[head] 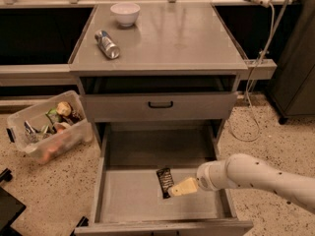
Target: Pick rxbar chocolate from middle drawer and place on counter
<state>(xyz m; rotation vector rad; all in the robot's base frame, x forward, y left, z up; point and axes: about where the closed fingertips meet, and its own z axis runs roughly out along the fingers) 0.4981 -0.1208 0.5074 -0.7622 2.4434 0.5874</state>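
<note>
Fingers (pixel 186 186) show as one pale yellowish wedge from this angle, can't tell if they're spread, clenched or pinching anything. Gripper (pixel 174 191) is low inside the middle drawer (pixel 128 200), right of centre, tip pointing left and meeting the near-right end of the rxbar chocolate (pixel 165 182). Bar's lying flat on the drawer floor, approx. mid-drawer, long axis running near-to-far w/ a slight tilt. White arm (pixel 261 176) comes in from the near right, crossing over the drawer's right wall. Drawer's pulled fully out toward the near side. Above it, the shut upper drawer front (pixel 197 107) w/ its black handle (pixel 160 104). Up top, the counter (pixel 182 38): silver can (pixel 107 44) on its side at the left, white bowl (pixel 125 13) behind it and slightly right, the two apart. Left of the cabinet, on the speckled floor (pixel 59 191), a clear plastic bin (pixel 47 132) w/ mixed items.
</note>
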